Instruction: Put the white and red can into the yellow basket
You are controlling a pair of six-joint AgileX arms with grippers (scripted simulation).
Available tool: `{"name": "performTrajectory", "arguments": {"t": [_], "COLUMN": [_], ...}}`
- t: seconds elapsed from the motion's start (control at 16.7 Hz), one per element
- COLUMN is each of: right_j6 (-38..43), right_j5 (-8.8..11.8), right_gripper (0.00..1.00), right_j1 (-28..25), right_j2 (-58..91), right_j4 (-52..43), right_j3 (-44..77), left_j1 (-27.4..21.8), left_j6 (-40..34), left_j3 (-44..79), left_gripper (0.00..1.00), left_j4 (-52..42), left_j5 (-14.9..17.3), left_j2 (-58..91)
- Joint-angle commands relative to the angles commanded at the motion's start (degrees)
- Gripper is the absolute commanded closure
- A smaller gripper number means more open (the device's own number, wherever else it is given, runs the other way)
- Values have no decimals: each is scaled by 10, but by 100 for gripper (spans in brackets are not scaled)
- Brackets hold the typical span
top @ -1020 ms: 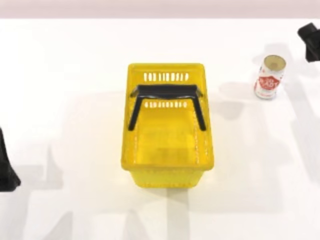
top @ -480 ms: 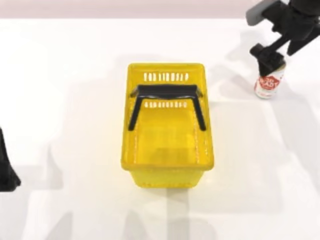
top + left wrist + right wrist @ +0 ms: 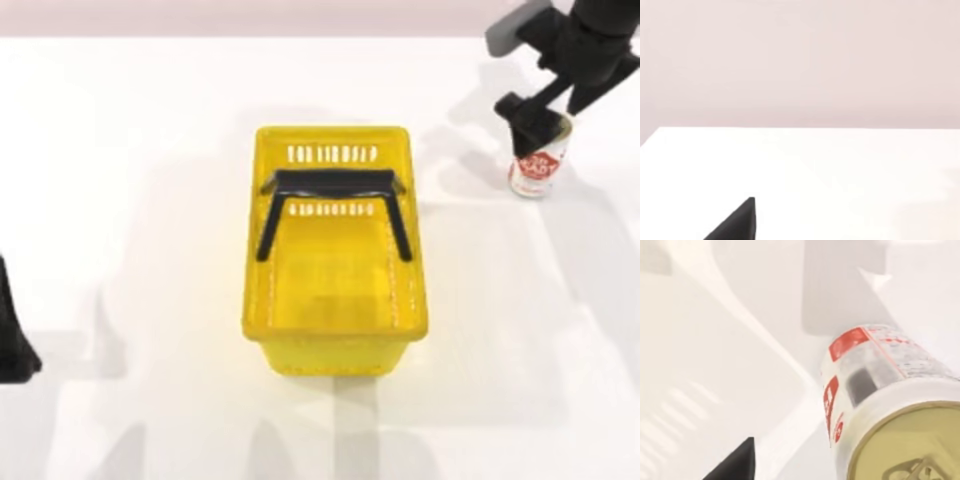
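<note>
The white and red can [image 3: 537, 172] stands upright at upper right, right gripper [image 3: 535, 118] covering its top, finger state unclear; only the right wrist view shows its gold lid [image 3: 910, 445]; yellow basket [image 3: 336, 345] sits mid-table [image 3: 150, 150].

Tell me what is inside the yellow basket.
Nothing lies on the visible floor of the yellow basket; its black handle hides a strip. The white and red can stands outside.

I see bare worktop [image 3: 150, 200] all round the yellow basket [image 3: 335, 345]. Its black handle [image 3: 333, 185] crosses the far half of the mouth; the near half lies open from above. My right gripper [image 3: 535, 118] crowds the white and red can [image 3: 537, 172], well right of the basket.
</note>
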State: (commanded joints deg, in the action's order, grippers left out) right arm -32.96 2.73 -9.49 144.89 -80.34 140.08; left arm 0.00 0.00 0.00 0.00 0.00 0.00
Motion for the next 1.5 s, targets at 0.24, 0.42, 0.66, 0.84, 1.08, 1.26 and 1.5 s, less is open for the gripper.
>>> {"name": "performTrajectory", "arguments": {"t": [0.24, 0.42, 0.66, 0.84, 1.08, 1.26, 1.5], "right_j6": [3, 4, 4, 4, 4, 4, 4], "right_j5": [0, 0, 0, 0, 0, 0, 0], "right_gripper": [0, 0, 8, 30, 60, 83, 100], "right_j1": [-3, -4, -4, -4, -4, -4, -4], "right_j2": [0, 2, 2, 2, 2, 2, 2], "right_j4": [72, 101, 101, 101, 101, 101, 101], "right_j3": [-70, -99, -99, -99, -99, -99, -99], "left_j1": [0, 0, 0, 0, 0, 0, 0], "left_j6": [0, 0, 0, 0, 0, 0, 0], "left_j3": [0, 0, 0, 0, 0, 0, 0], "left_gripper": [0, 0, 0, 0, 0, 0, 0], "left_j4": [0, 0, 0, 0, 0, 0, 0], "left_j5": [0, 0, 0, 0, 0, 0, 0], "left_j2": [0, 0, 0, 0, 0, 0, 0]}}
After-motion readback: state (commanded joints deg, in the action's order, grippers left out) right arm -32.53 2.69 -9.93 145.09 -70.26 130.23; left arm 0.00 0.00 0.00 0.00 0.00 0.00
